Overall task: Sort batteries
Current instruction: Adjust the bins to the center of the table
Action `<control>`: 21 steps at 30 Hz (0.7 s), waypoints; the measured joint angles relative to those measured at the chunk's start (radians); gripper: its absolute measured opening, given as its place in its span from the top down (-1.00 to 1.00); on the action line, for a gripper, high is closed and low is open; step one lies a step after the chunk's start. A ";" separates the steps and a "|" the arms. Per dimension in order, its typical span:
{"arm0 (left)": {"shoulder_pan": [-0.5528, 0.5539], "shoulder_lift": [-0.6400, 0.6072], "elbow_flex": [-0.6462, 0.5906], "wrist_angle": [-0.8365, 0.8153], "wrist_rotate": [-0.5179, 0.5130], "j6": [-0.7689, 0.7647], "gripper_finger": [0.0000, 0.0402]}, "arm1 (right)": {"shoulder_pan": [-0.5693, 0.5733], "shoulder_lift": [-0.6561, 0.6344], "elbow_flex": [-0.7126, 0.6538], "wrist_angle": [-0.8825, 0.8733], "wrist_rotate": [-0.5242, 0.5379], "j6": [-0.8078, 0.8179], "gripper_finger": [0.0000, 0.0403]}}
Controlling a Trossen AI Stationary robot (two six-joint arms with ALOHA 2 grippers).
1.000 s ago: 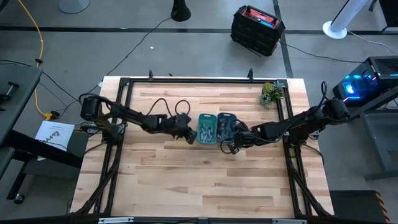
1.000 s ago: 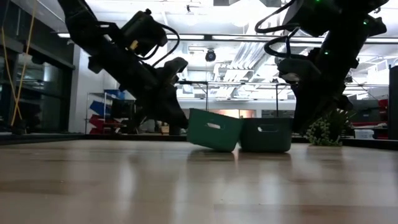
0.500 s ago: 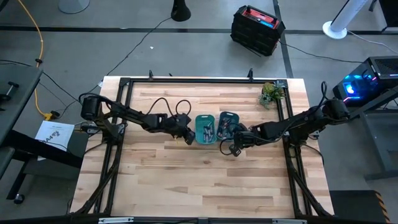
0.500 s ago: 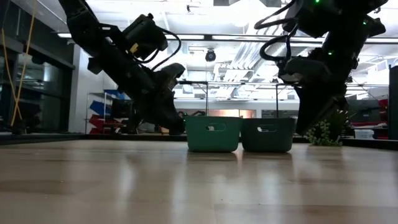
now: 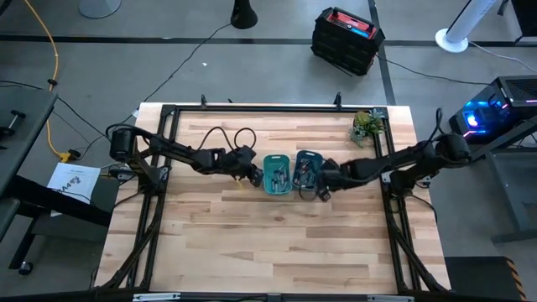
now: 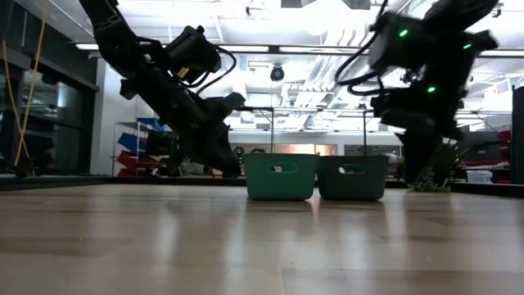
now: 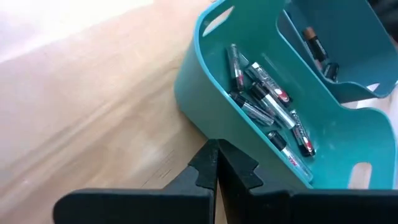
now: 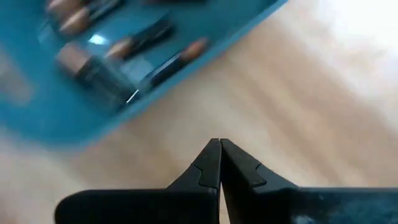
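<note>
Left teal plastic bin (image 5: 277, 174) now set level | both grippers (image 7: 216, 163) (image 8: 220, 163) pressed together, empty | silvery cylindrical batteries (image 7: 267, 106) binned; sorting judged nearly complete, arm retreat expected.

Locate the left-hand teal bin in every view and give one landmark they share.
High view: left teal bin, table centre, by the left gripper.
Low view: left of the pair.
Left wrist view: nearest bin, holding batteries.
Right wrist view: cannot tell which bin shows.
Landmark: the neighbouring teal bin.
</note>
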 joint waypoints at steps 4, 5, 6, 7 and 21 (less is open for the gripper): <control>0.000 0.000 0.000 0.000 -0.005 0.013 1.00 | -0.122 0.000 0.000 0.020 0.010 -0.093 1.00; 0.000 0.000 0.000 0.000 -0.007 0.012 1.00 | -0.147 0.000 0.000 0.027 0.011 -0.121 1.00; 0.000 0.000 0.000 0.000 -0.007 0.012 1.00 | -0.171 0.000 0.000 0.035 0.010 -0.150 1.00; 0.000 0.000 0.000 0.000 -0.007 0.012 1.00 | -0.192 0.000 0.000 0.046 0.010 -0.174 1.00; 0.012 0.000 0.000 0.059 -0.105 -0.013 1.00 | -0.272 0.000 0.000 0.298 -0.055 -0.236 1.00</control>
